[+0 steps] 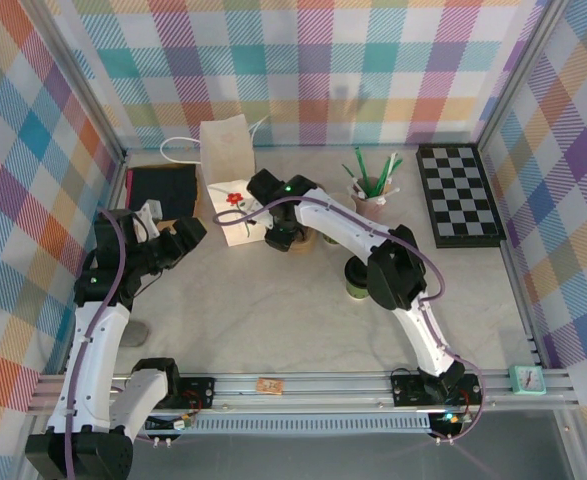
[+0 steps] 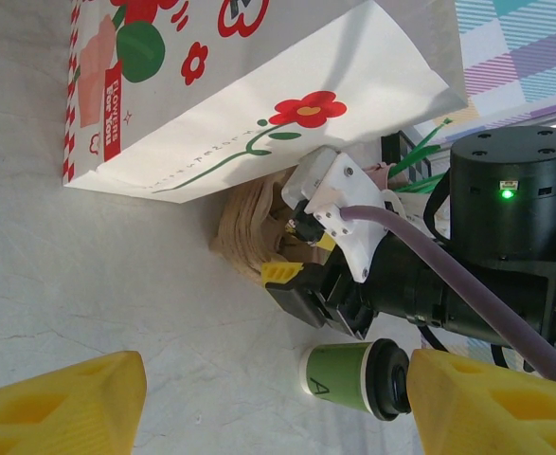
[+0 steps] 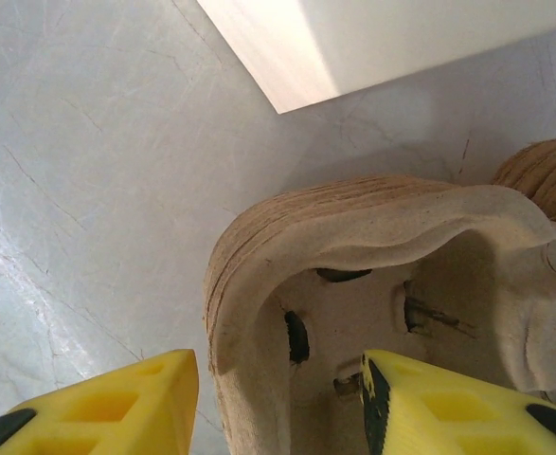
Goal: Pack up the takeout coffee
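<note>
The coffee cup [image 1: 354, 281] is standing upright, nearward and right of the paper bag [image 1: 223, 150]. The right gripper [image 3: 278, 398], the nearer one, is straddling the cup trays [image 3: 372, 223] beside the bag, fingers apart and gripping nothing. The left gripper [image 2: 278, 403] is hanging open.

We see the takeout coffee [image 2: 342, 373], a small green paper cup with a matt body, and its round black plastic lid [image 2: 388, 379] with a slight sheen. At its eleven o'clock, the white printed paper bag [image 2: 287, 104] looks smooth. The stack of brown moulded-pulp carriers [image 3: 353, 237] is rough, fibrous and matt. The pale marbled tabletop [image 2: 116, 265] looks smooth and faintly shiny. At six o'clock in the top view, the grooved silver frame rail [image 1: 343, 383] is metal.
</note>
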Tool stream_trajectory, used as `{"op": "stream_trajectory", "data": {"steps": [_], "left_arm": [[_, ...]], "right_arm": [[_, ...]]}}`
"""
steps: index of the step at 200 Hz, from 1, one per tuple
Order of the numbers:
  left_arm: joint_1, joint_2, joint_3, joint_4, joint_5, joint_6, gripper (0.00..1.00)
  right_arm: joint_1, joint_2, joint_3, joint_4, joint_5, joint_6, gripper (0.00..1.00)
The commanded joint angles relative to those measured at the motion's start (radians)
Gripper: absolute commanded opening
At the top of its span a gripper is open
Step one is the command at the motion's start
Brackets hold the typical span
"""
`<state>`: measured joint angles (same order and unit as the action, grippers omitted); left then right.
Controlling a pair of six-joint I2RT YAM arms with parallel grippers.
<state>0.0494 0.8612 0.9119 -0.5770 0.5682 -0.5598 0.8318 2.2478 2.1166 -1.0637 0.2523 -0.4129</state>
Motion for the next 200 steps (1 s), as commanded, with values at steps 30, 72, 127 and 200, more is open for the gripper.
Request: {"op": "stream_trajectory", "data": {"steps": [30, 72, 127, 200], "left_arm": [[0.013, 0.005, -0.010, 0.002, 0.026, 0.005, 0.73], [0.013, 0.003, -0.010, 0.006, 0.032, 0.004, 0.73], [0.013, 0.003, -0.007, 0.009, 0.038, 0.003, 0.73], [0.013, -0.002, -0.008, 0.009, 0.035, 0.005, 0.73]], "right_arm": [[0.007, 0.001, 0.018, -0.032, -0.007, -0.007, 0.40], [0.009, -0.004, 0.020, -0.036, -0.005, -0.004, 0.31], [0.013, -0.002, 0.018, -0.044, -0.008, -0.003, 0.38], [0.013, 0.008, 0.018, -0.046, -0.001, 0.003, 0.26]]}}
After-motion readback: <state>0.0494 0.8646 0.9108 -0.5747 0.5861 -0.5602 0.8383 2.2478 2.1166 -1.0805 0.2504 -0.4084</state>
